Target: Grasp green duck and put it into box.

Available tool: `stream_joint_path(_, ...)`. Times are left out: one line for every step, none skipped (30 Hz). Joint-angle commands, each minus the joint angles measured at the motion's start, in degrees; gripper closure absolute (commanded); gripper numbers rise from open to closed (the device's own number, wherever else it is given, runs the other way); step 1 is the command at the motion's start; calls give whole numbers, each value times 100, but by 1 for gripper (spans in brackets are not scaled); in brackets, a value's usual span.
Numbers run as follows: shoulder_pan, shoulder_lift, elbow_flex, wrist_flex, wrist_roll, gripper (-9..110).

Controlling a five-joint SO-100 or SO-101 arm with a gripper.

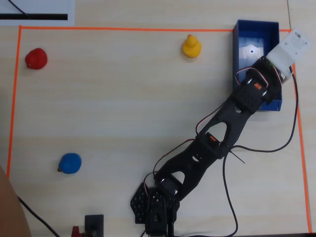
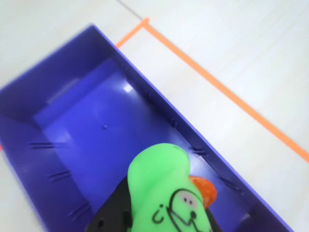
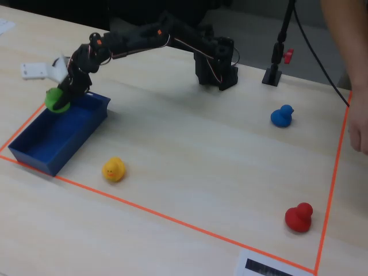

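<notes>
My gripper (image 3: 62, 92) is shut on the green duck (image 3: 56, 99) and holds it in the air over the near-arm end of the blue box (image 3: 34, 156). In the wrist view the green duck (image 2: 164, 193) fills the lower middle, its orange beak to the right, with a black finger (image 2: 113, 212) against its left side. The box's bare floor (image 2: 96, 130) lies below it. In the overhead view the box (image 1: 236, 49) sits at the top right, half covered by the arm; the duck is hidden there.
A yellow duck (image 1: 191, 46) sits left of the box in the overhead view. A red duck (image 1: 36, 59) and a blue duck (image 1: 70, 163) lie far to the left. Orange tape (image 1: 123, 28) borders the work area. A person's arm (image 3: 351, 69) is at the left edge.
</notes>
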Motion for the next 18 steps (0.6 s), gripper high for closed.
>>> stream_joint_path(123, -70, -229, -334, -141, 101)
stream_joint_path(141, -149, -229, -387, -211, 101)
stream_joint_path(149, -229, -229, -475, -246, 101)
stream_joint_path(158, -299, -229, -571, -264, 101)
stream_joint_path(176, -360, -229, -668, -264, 98)
stream_joint_path(185, -396, -229, -712, -299, 94)
stream_joint_path(202, -431, -220, -703, -431, 92)
stream_joint_path(211, -439, -220, -642, -571, 90)
stream_joint_path(220, -439, -220, -571, -677, 89)
stream_joint_path(220, -439, -220, -527, -712, 87)
stream_joint_path(220, -439, -229, -492, -721, 86)
stream_joint_path(220, -422, -229, -466, -721, 84)
stream_joint_path(220, -404, -229, -413, -721, 82)
stream_joint_path(220, -369, -229, -343, -721, 81)
stream_joint_path(220, -334, -229, -255, -721, 80)
stream_joint_path(220, -281, -229, -158, -721, 80)
stream_joint_path(211, -220, -220, -62, -694, 80)
stream_joint_path(193, -141, -193, 44, -677, 79)
